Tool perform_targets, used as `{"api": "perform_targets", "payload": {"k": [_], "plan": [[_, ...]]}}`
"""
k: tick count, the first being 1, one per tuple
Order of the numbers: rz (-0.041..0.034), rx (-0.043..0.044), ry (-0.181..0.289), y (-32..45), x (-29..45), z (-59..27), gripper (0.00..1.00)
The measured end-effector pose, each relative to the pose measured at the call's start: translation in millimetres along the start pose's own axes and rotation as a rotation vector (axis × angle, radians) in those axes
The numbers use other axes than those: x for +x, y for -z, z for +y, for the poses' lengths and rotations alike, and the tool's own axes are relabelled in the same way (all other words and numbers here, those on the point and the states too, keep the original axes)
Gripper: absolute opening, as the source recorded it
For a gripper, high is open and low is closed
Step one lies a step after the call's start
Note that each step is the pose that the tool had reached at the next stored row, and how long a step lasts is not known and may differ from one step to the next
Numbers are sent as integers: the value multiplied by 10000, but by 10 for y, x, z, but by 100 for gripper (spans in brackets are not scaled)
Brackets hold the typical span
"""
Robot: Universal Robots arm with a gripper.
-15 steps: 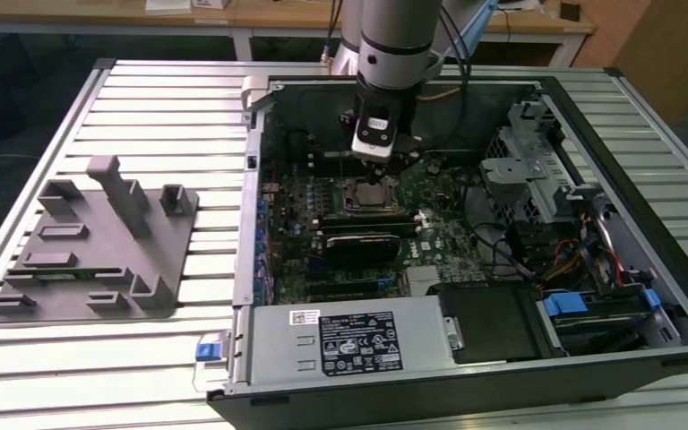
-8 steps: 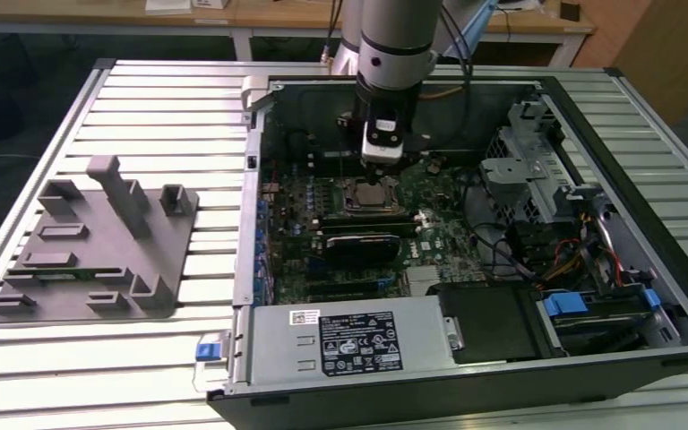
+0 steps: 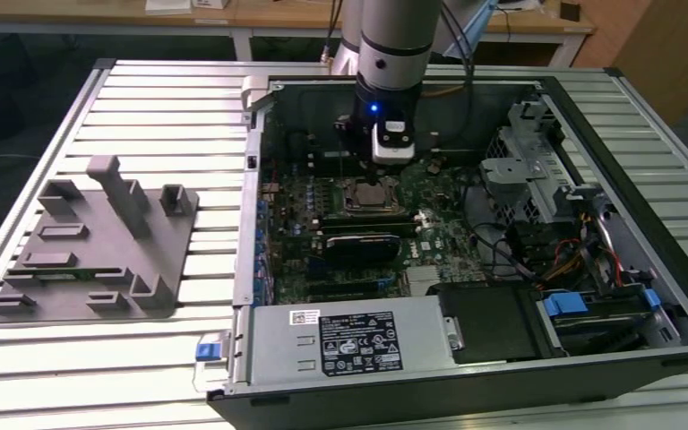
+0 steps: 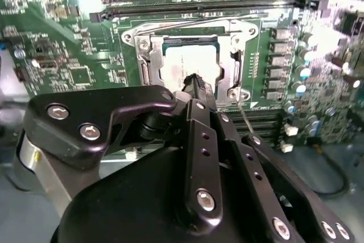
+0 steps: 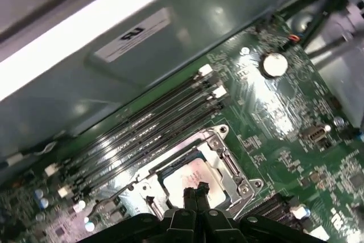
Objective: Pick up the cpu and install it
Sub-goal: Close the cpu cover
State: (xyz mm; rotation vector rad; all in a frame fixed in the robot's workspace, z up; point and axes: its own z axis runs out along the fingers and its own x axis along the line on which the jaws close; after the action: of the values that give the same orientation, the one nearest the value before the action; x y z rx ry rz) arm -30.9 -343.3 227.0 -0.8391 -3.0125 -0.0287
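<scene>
Lying socketed in both wrist views, the cpu (image 4: 187,61) sits beneath closed jaws.

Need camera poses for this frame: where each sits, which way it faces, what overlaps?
Exterior view: off the arm, raised, looking down into the open computer case on the slatted table; the arm and gripper show.
First wrist view: on the wrist, looking past the shut fingertips at the cpu in its socket, memory slots beyond.
Second wrist view: on the wrist, behind the gripper's linkage, facing the same cpu.
Shared: all three show gripper and cpu.
</scene>
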Motion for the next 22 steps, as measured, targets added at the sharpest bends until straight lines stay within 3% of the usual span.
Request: {"api": "perform_targets", "payload": {"k": [22], "plan": [[54, 69, 3845, -19, -1, -1, 11]]}}
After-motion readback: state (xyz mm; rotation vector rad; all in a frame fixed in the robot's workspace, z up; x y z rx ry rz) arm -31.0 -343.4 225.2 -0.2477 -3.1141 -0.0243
